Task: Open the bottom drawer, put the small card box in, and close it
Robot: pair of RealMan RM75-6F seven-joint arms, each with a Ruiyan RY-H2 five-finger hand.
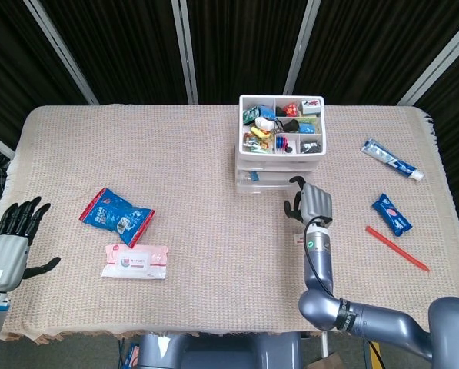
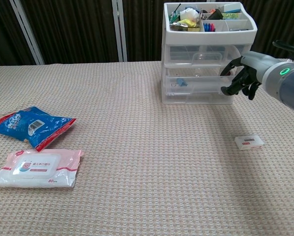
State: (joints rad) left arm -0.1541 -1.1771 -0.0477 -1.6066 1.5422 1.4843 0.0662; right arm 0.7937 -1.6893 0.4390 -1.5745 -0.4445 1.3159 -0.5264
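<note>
Table (image 1: pixel 191 154): drawers (image 2: pixel 206 78), card box (image 2: pixel 249 142), snack bag (image 2: pixel 31 125), wipes (image 2: pixel 36 168).

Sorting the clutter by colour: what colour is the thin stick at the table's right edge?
Red. The stick shows only in the head view.

We see the right hand (image 2: pixel 244 78) right at the drawer unit (image 2: pixel 198 81) front. Open surface (image 2: pixel 151 162) spreads before it; only the small card box (image 2: pixel 249 142) lies there, wipes pack (image 2: pixel 36 168) and blue bag (image 2: pixel 31 125) well apart.

Head view looks steeply down over the whole desk (image 1: pixel 175 146); chest view faces low across it, nearer; both share the drawer unit (image 2: pixel 208 54).
</note>
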